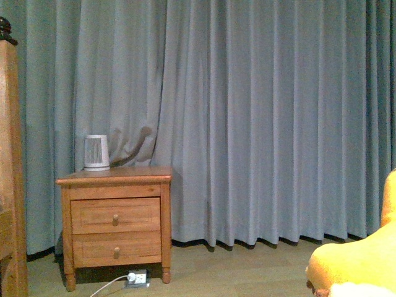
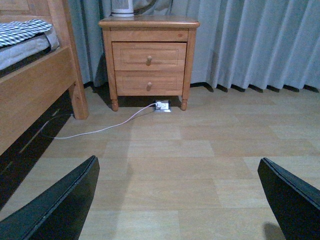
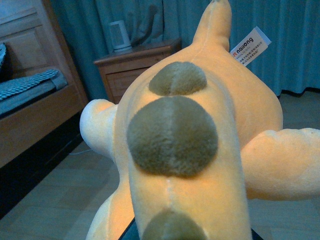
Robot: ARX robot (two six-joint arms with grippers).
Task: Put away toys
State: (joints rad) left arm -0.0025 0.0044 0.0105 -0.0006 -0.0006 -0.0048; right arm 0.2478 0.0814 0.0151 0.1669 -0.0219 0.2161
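The orange-yellow plush animal (image 3: pixel 200 150) fills the right wrist view, with brown round spots down its back, stubby limbs and a white label near its tail. My right gripper (image 3: pixel 192 235) is shut on it and holds it above the floor; the fingers are almost wholly hidden under the plush. Part of the plush (image 1: pixel 359 257) shows at the front view's lower right corner. My left gripper (image 2: pixel 180 200) is open and empty, its two black fingers (image 2: pixel 55 205) wide apart low over the bare wood floor.
A wooden two-drawer nightstand (image 1: pixel 116 219) stands against the blue curtain (image 1: pixel 260 117), with a small white device (image 1: pixel 96 152) on top. A power strip (image 2: pixel 162 106) and white cable lie on the floor before it. A wooden bed frame (image 2: pixel 35 85) is beside it.
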